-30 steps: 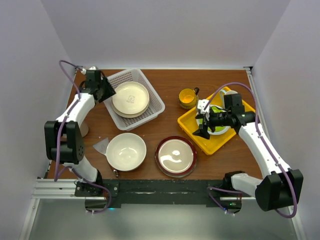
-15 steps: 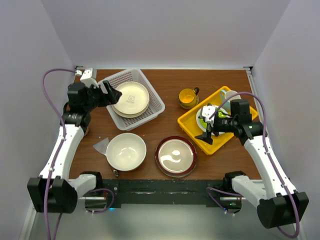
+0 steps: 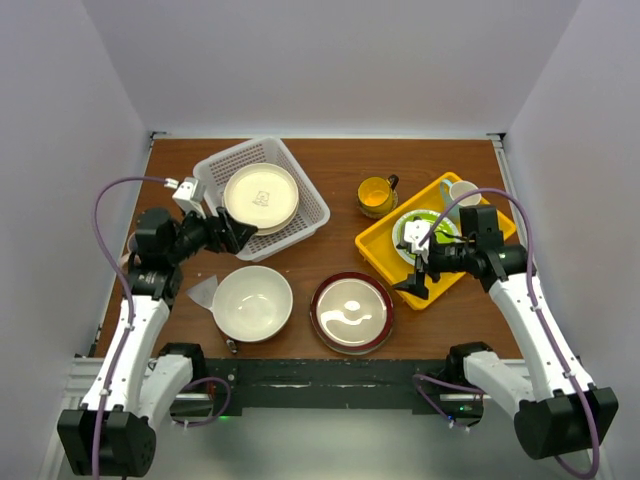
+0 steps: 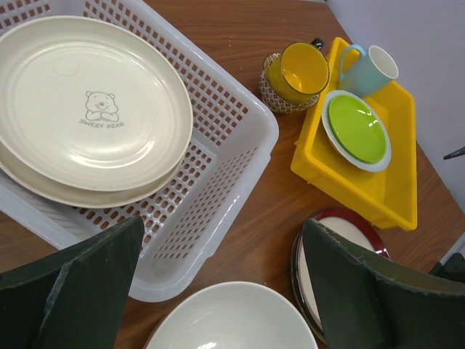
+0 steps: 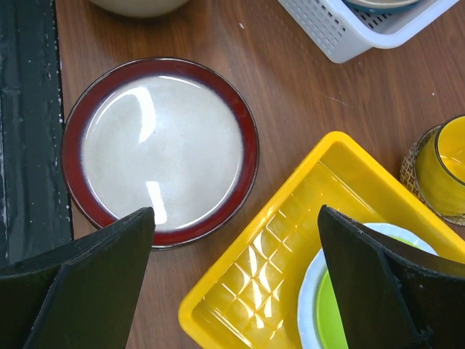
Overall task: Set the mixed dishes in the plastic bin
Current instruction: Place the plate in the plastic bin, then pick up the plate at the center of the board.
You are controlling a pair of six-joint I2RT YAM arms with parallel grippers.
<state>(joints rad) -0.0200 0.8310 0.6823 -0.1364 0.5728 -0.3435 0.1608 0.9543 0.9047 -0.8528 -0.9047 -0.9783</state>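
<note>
While the left hand point(image 3: 228, 232) and right hand point(image 3: 416, 278) hang spread and empty, plates point(image 3: 261, 196) sit in the bin point(image 3: 308, 178), upper left; the cream bowl point(image 3: 252, 303), red-rimmed bowl point(image 3: 351, 312) and mug point(image 3: 376, 194) stand on the surface point(image 3: 330, 165). Stiff, slick and breakable, the bowls look best pinched at the rim.

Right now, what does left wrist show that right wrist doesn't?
Left wrist only: the bear-print cream plate in the white bin, and the pale cup at the far end of the yellow tray. Right wrist only: the black base rail and the red-rimmed bowl whole. Both: bin, tray, lime-green plate, yellow mug, and that bowl, cut off in left wrist.
</note>
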